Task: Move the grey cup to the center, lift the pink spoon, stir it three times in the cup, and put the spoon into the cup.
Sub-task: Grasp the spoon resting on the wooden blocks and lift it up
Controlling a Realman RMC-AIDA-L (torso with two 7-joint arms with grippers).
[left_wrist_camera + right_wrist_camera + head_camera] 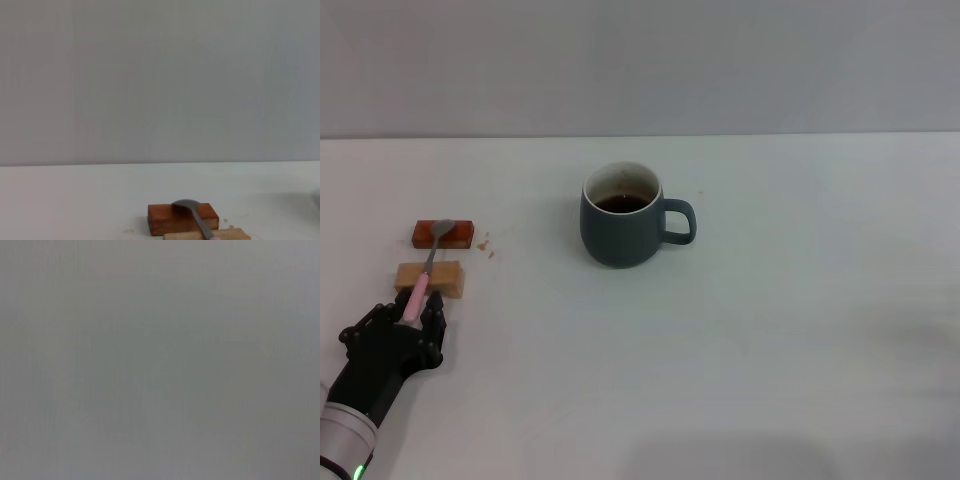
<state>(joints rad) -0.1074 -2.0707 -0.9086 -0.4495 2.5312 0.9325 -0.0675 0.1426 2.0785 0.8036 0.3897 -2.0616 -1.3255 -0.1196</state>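
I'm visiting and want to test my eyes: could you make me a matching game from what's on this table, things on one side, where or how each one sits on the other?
Things:
1. grey cup
2. pink spoon
3. red-brown block
4. left gripper

Places or states:
A. under the spoon's metal bowl
B. at the handle end of the spoon, near the table's front left
C. upright mid-table, dark liquid inside, handle toward the robot's right
D. lying across two blocks

Pairs: 1-C, 2-D, 3-A, 4-B
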